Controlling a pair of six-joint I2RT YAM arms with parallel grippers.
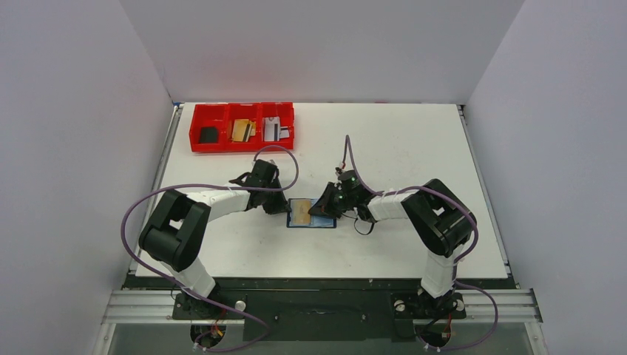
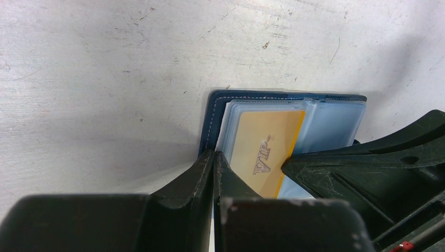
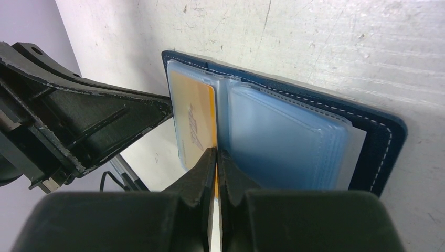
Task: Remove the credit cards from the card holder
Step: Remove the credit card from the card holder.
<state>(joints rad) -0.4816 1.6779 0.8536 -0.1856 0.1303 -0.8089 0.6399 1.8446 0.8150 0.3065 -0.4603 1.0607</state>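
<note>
- One card holder (image 3: 383, 136) lies open mid-worktop toward the near edge; my left gripper (image 2: 213, 155), clamped empty, pins its left edge.
- Gold card (image 2: 265, 149) sits in the left pocket; my right gripper (image 3: 216, 154) looks pinched on its inner edge.
- Next: slide it out flat, I reckon.

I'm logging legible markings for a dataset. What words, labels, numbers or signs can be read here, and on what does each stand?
"VIP": on the gold card in the holder, left wrist view.
The same print on that card in the right wrist view: too slanted to read.
Markings on the tray cards in the tray: too small to read.
No other text shows.
</note>
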